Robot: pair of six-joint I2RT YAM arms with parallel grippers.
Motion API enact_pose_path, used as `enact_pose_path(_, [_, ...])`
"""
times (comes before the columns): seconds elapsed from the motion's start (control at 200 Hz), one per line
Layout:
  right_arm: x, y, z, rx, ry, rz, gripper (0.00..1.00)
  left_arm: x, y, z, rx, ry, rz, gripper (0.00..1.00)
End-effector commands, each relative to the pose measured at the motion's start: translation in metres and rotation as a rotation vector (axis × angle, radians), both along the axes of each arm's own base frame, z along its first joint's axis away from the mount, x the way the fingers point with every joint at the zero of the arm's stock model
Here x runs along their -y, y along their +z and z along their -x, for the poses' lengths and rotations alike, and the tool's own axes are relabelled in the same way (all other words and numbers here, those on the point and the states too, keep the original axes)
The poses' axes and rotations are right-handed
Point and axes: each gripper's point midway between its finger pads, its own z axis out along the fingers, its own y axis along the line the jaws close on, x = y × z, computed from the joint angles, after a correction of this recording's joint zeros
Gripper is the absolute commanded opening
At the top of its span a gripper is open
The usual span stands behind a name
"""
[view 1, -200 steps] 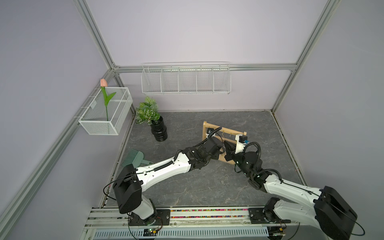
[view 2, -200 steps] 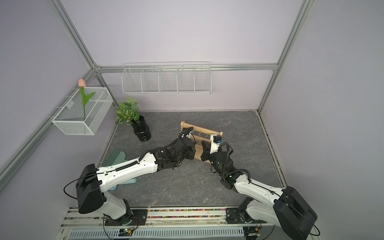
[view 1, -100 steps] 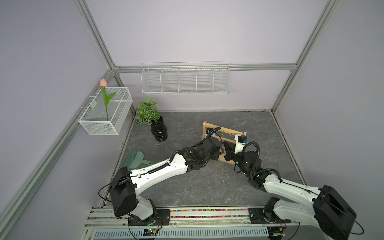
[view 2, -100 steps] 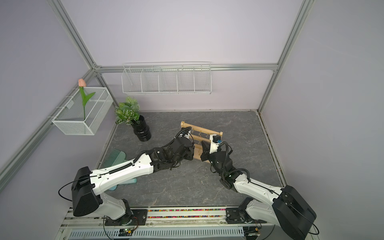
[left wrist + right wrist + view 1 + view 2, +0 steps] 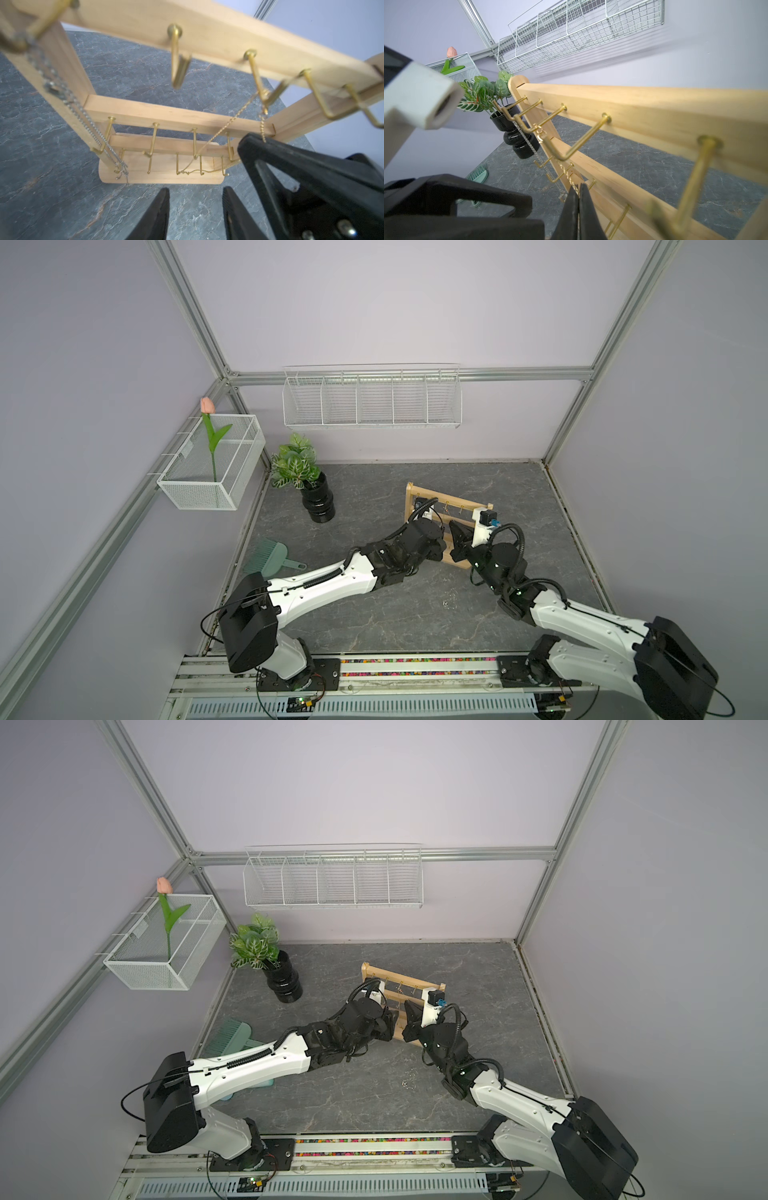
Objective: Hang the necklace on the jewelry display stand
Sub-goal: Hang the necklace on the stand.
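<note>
The gold necklace (image 5: pixel 265 108) is seen looped over the 3rd hook (image 5: pixel 256 72) of the top crossbar (image 5: pixel 207 37) on the jewelry display stand (image 5: pixel 451 501), counted from the end where the silver necklace (image 5: pixel 527 141) hangs; 1 strand is pinched in the fully closed right gripper (image 5: pixel 579 188); the other is draped down across the bottom row of hooks. The left gripper (image 5: pixel 195 191) is held partly spread and empty, just before the base.

The step is judged to be a second grip on the chain; the left gripper should be brought in to the right one and closed on the chain; meanwhile the right jaws should be kept shut, without the draped strand being tugged.

Counted: 2 necklaces; 3 crossbars; 2 uprights; 5 hooks on the top crossbar; 2 wire baskets (image 5: pixel 372 398); 1 potted plant (image 5: pixel 307 485).
</note>
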Motion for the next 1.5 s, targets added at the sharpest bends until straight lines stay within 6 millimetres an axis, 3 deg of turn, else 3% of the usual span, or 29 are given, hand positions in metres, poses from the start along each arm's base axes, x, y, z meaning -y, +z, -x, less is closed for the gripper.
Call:
enact_pose_path(0.0, [0.001, 0.001, 0.002, 0.01, -0.006, -0.004, 0.07, 0.008, 0.003, -0.007, 0.032, 0.017, 0.027, 0.44])
enact_pose_path(0.36, [0.0, 0.003, 0.001, 0.016, -0.006, -0.01, 0.07, 0.012, 0.006, -0.021, 0.062, 0.078, 0.012, 0.41])
enact_pose_path(0.61, [0.001, 0.001, 0.001, 0.011, -0.007, -0.009, 0.07, 0.016, 0.009, -0.024, 0.071, 0.078, 0.023, 0.41])
enact_pose_path(0.97, [0.001, 0.002, 0.001, 0.012, -0.007, -0.012, 0.07, 0.028, 0.015, -0.023, 0.088, 0.037, 0.054, 0.32])
enact_pose_path(1.29, [0.004, 0.002, 0.001, 0.014, -0.018, -0.015, 0.07, 0.029, 0.017, -0.017, 0.079, 0.001, 0.066, 0.12])
enact_pose_path(1.495, [0.005, 0.004, 0.001, 0.019, -0.021, -0.011, 0.07, 0.024, 0.018, -0.008, 0.063, -0.029, 0.073, 0.07])
